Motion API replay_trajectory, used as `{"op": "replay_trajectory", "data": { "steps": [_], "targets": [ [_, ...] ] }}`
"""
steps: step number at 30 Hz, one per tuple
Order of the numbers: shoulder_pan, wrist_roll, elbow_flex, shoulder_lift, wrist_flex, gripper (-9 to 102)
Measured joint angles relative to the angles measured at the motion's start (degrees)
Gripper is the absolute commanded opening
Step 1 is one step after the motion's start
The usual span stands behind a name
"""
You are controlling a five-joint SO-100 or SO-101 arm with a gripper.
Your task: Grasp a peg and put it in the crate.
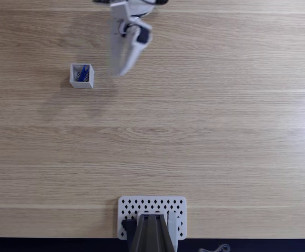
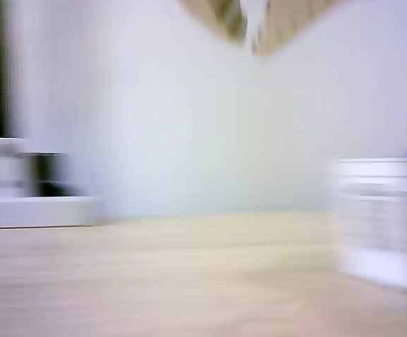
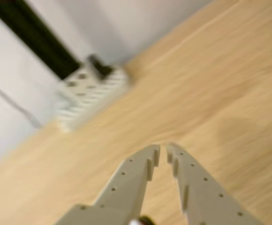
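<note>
Jaws (image 3: pixel 163 149) nearly closed, empty, peg (image 1: pixel 83 73) in crate (image 1: pixel 82 76)

Matt wood-grain table (image 1: pixel 221 131), white plastic crate (image 1: pixel 82 83), matt plastic hand (image 3: pixel 163 151).

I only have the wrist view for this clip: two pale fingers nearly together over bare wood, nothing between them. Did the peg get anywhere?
Observer: Yes. In the fixed view the peg lies inside the crate, blue against the dark grid bottom.
Operator: Where is the gripper relative to the crate?
Observer: In that fixed view the gripper is to the crate's right, apart from it, not above it.
Operator: My picture has a white perforated thing near the wall. Is that the crate?
Observer: No. That is the perforated plate, at the table edge opposite the gripper, with a dark mount on it.
</note>
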Motion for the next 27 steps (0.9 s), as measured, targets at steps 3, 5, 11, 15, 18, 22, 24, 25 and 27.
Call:
{"op": "replay_trajectory", "data": {
  "steps": [3,5,11,15,18,22,24,25,27],
  "targets": [
    [-4.1,9.8,0.0,9.4,9.3,-1],
    [-6.3,16.7,0.0,14.9,15.8,-1],
    [-11.0,39.6,0.0,27.7,32.7,-1],
    [-12.0,53.7,0.0,35.5,41.2,-1],
    [-12.7,59.5,0.9,41.4,46.8,-1],
    [-12.7,62.7,5.7,48.1,51.2,-1],
    [-12.7,63.2,8.2,51.0,52.1,-1],
    [-12.7,63.3,9.4,52.1,52.5,-1],
    [-12.7,63.5,12.1,54.3,52.7,-1]
  ]
}}
